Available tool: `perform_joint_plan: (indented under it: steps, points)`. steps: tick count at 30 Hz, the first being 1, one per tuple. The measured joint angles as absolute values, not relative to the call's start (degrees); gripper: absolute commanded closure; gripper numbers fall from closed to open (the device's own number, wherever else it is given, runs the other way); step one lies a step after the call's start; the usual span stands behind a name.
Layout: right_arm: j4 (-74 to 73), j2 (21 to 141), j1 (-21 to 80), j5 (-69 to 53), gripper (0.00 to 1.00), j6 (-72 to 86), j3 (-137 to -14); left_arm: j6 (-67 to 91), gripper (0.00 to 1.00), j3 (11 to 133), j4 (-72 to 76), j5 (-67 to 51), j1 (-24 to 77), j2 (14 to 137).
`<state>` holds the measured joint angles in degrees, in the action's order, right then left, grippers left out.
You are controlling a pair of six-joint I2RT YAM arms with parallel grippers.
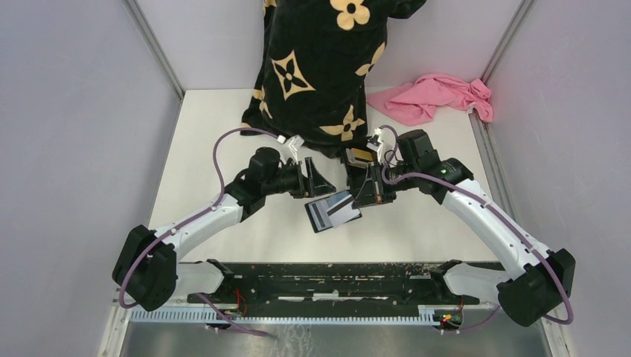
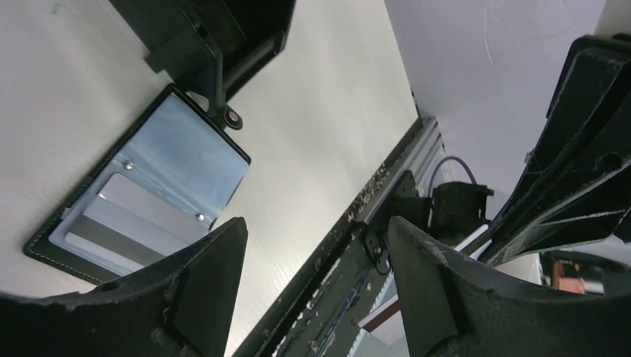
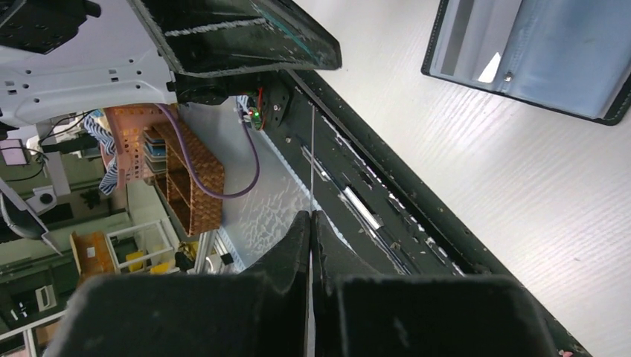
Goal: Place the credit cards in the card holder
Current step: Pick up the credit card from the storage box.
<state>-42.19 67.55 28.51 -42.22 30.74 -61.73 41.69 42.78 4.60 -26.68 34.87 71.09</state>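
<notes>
At ten o'clock of the card holder (image 1: 332,212) in the overhead view, the left gripper (image 2: 316,227) hangs well above the table (image 1: 223,149) with its fingers spread wide and nothing between them. The holder lies opened flat near the middle of the table, inner face up and turned on a slant. Pale stepped edges show in its greyish pockets, and I take these for credit cards (image 2: 141,199). Not all the cards are seated, but no loose card shows on the table. At two o'clock of the holder the right gripper (image 3: 310,217) has its fingers pressed tight together, gripping a white card with a dark stripe. From the left wrist view its tips seem to be well away from the holder, high above the table. Further on, at one o'clock of the table, a pink cloth (image 1: 431,97) is bunched in the corner. I judge the cards to be light, stiff and slick. Lying flat they would be hard to lift, so they are best pinched across a short edge and slid in level with the slot. The holder looks light and limp at its fold and is likely to skate on the smooth top. It should be pinned at an outer edge, clear of the pocket mouths.
</notes>
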Motion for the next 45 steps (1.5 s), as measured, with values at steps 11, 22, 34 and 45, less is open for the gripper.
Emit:
perform_joint_plan:
  steps: [11, 22, 34, 45]
  points:
    - [-36.88, 67.55, 28.51, -45.80, 0.99, 33.30, -59.86, 43.29, 0.31, 37.17, 11.73, -37.26, 31.68, 71.37]
    - [-30.65, 67.68, 28.51, -48.97, 0.99, 37.67, -53.84, 48.75, 0.32, 33.45, 18.63, -43.92, 28.10, 66.57]
    - [-21.52, 72.53, 28.51, -52.34, 0.99, 42.28, -53.30, 49.91, 0.34, 31.09, 20.03, -49.76, 28.08, 66.32]
    - [-15.03, 78.15, 28.51, -55.66, 0.99, 45.71, -52.60, 49.89, 0.54, 31.09, 20.23, -52.75, 27.29, 66.65]
